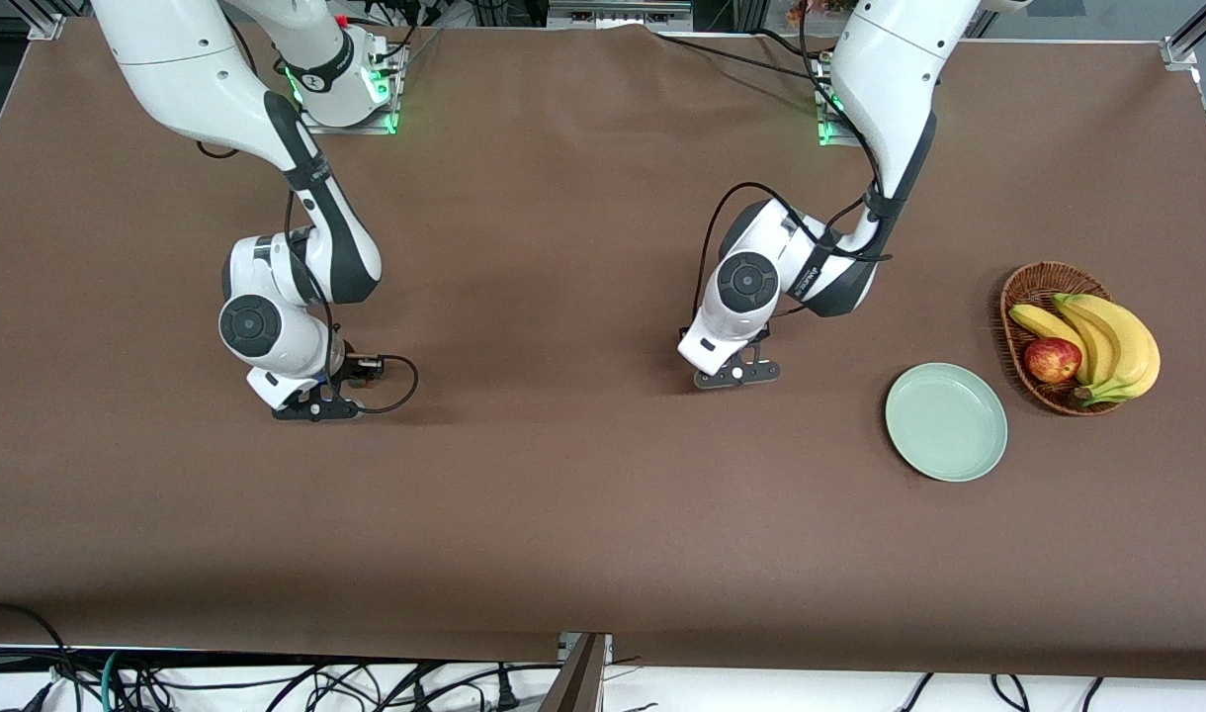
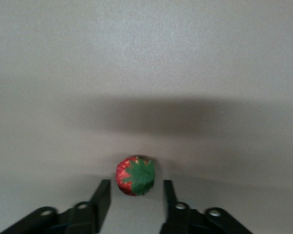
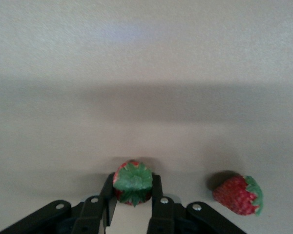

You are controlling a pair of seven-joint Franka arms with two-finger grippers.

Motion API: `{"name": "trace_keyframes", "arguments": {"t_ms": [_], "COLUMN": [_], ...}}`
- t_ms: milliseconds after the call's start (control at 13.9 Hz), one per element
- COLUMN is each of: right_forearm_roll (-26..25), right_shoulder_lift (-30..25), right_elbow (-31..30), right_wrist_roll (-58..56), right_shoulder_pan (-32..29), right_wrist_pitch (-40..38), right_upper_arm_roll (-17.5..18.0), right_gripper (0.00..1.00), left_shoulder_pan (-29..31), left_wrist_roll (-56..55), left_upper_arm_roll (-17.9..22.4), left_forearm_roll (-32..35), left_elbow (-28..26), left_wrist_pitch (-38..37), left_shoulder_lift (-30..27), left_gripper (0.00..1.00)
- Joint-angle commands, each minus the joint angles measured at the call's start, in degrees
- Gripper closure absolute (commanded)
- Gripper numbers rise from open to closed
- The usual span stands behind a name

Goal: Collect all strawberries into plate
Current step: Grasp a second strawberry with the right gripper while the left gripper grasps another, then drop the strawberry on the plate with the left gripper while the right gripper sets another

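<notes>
right pincer (image 3: 132, 192): down at bench (image 1: 563, 514) level near the right arm's end; fingers (image 3: 107, 192) pressed on both sides of a strawberry (image 3: 132, 183), leafy cap facing the wrist cam. Looks like a firm hold.
spare strawberry (image 3: 238, 195): lies on the bench just beside the held one, apart from it. Lift straight up so the pincer doesn't knock it.
left pincer (image 2: 134, 195): low over mid-bench; fingers (image 2: 101, 195) flank a 3rd berry (image 2: 136, 175) w/ small gaps each side, not gripping yet by the look of it. Needs to shut fully before any lift.
plate (image 1: 946, 422): bare, toward the left arm's end, next to the basket (image 1: 1033, 292) w/ bananas (image 1: 1107, 341) and apple (image 1: 1052, 359).
tip: left arm has the short run to the plate; right arm a long carry, so go slow & low, release inside the rim.
</notes>
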Motion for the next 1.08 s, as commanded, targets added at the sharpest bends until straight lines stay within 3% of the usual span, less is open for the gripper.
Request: {"name": "trace_keyframes", "arguments": {"t_ms": [0, 216, 359, 647, 1006], "right_forearm_roll": [1.4, 2.0, 2.6, 2.5, 2.4], "right_shoulder_lift": [-1.2, 1.6, 5.3, 12.9, 21.7], "right_elbow": [0.9, 7.4, 13.6, 24.1, 39.1], "right_wrist_roll": [-0.5, 1.5, 7.6, 19.8, 35.9], "right_shoulder_pan": [0.1, 0.4, 0.9, 5.8, 15.3], "right_wrist_pitch": [0.3, -0.3, -0.3, -0.2, 0.2], "right_upper_arm_roll": [0.6, 2.5, 5.0, 6.4, 6.4], "right_gripper": [0.78, 0.78, 0.78, 0.78, 0.78], "left_shoulder_pan": [0.0, 0.2, 0.6, 8.5, 22.0], "left_wrist_roll": [-0.2, 0.0, 0.1, 18.1, 52.0], "left_upper_arm_roll": [0.2, 0.3, 0.8, 1.7, 1.7], "left_forearm_roll": [1.2, 1.2, 1.4, 4.8, 4.9], "left_elbow": [-1.1, -1.2, -0.5, 2.4, 3.1], "left_wrist_pitch": [4.0, 3.2, 0.0, -11.9, -13.4], "left_shoulder_lift": [0.7, 0.2, -0.9, -5.1, -5.5], "left_gripper": [0.59, 0.93, 0.99, 0.97, 0.87]}}
